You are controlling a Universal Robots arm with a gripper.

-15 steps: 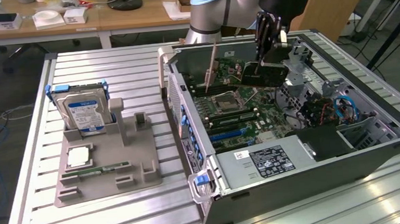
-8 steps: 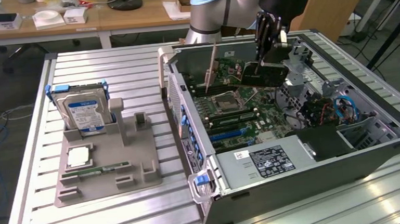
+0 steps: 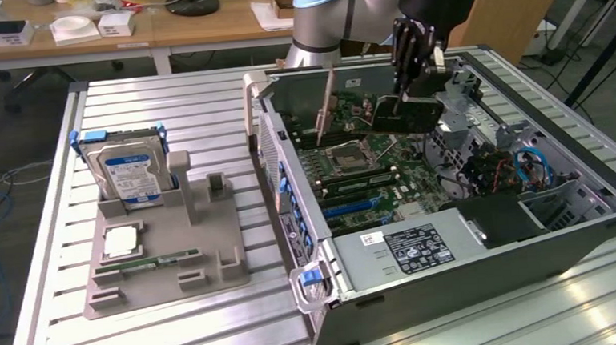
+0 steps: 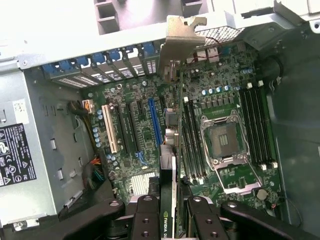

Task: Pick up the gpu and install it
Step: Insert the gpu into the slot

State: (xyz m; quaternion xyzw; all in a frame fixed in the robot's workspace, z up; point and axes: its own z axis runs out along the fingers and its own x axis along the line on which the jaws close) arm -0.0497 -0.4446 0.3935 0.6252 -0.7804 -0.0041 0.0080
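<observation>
The gpu (image 3: 404, 114) is a flat black card hanging inside the open computer case (image 3: 287, 182), above the motherboard (image 3: 367, 173) at the far end. My gripper (image 3: 416, 84) is shut on the card's top edge. In the wrist view the gpu (image 4: 169, 150) appears edge-on, thin, with its silver bracket (image 4: 181, 35) at the far end, clamped between my gripper (image 4: 170, 212) and its black fingers (image 4: 147, 215). Below it lie the motherboard's expansion slots, one blue (image 4: 155, 120) and one white (image 4: 108, 129). The card is above the board, not seated in a slot.
The CPU socket (image 4: 225, 140) and memory slots (image 4: 257, 125) lie beside the card's line. A power supply (image 3: 398, 247) fills the case's near end. On the exterior view's left, a grey fixture (image 3: 163, 261) holds a hard drive (image 3: 126, 171), a chip (image 3: 120, 242) and a memory stick (image 3: 143, 264).
</observation>
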